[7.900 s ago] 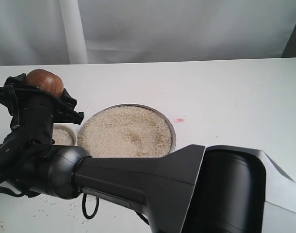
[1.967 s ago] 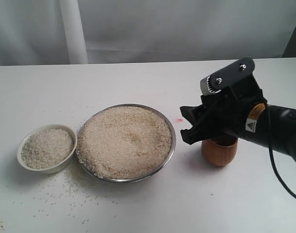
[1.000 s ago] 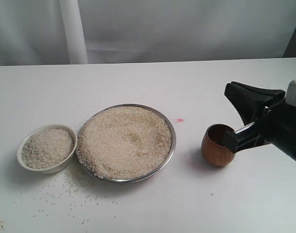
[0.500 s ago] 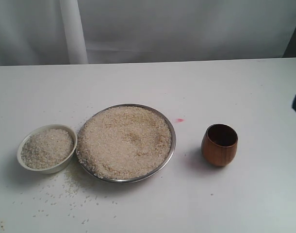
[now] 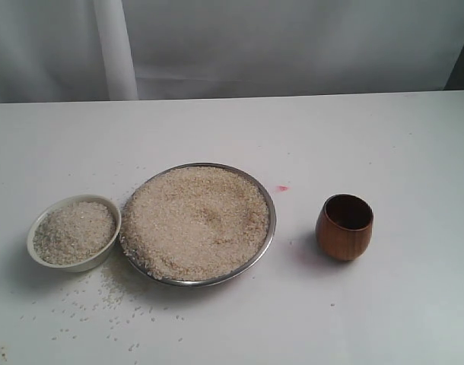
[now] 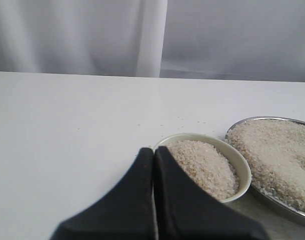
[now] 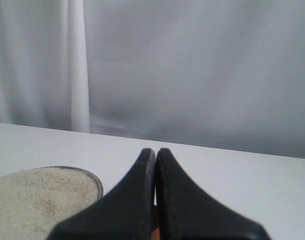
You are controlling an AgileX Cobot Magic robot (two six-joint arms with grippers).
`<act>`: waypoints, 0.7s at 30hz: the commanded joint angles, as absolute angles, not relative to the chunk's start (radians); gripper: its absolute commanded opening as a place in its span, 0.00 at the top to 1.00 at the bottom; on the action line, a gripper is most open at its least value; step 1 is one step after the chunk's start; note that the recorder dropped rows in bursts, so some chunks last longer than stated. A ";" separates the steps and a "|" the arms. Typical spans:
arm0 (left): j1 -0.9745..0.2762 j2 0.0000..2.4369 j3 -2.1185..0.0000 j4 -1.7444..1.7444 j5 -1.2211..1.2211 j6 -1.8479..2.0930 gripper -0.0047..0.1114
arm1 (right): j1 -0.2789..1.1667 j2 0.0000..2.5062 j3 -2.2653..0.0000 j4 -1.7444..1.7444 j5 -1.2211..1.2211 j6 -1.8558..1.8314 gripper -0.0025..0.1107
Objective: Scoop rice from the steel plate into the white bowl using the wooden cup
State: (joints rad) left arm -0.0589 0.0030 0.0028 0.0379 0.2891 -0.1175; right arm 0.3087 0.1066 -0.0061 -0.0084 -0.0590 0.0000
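The steel plate (image 5: 271,217) sits mid-table, heaped with rice (image 5: 195,219). Left of it the white bowl (image 5: 36,253) holds a mound of rice too. The wooden cup (image 5: 344,226) stands upright and empty to the plate's right, with nothing holding it. Neither arm shows in the exterior view. My left gripper (image 6: 153,151) is shut and empty, close in front of the bowl (image 6: 242,170), with the plate (image 6: 252,121) beside it. My right gripper (image 7: 156,151) is shut with nothing held; a sliver of brown wood (image 7: 154,220) shows behind its black fingers, and the plate's edge (image 7: 95,180) lies to one side.
Loose rice grains (image 5: 110,300) are scattered on the white table in front of the bowl and plate. A small pink mark (image 5: 281,188) lies right of the plate. A pale curtain (image 5: 232,46) hangs behind the table.
The right arm let go of the cup, which stays standing right of the plate, and drew back off the right edge of the exterior view. Earlier the right arm held the cup above the bowl.
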 commanded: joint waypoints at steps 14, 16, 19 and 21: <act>-0.063 0.000 0.000 0.033 0.285 -0.122 0.96 | 0.300 0.000 0.000 0.011 0.095 0.007 0.98; -0.063 0.000 0.000 0.033 0.285 -0.122 0.96 | 0.300 0.000 0.000 0.011 0.095 0.007 0.98; -0.063 0.000 0.000 0.033 0.285 -0.122 0.96 | 0.300 0.000 0.000 0.011 0.095 0.007 0.98; -0.063 0.000 0.000 0.033 0.285 -0.122 0.96 | 0.300 0.000 0.000 0.011 0.095 0.007 0.98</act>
State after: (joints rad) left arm -0.0589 0.0030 0.0028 0.0379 0.2891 -0.1175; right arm 0.3087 0.0066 -0.0036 0.0054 0.0893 0.0000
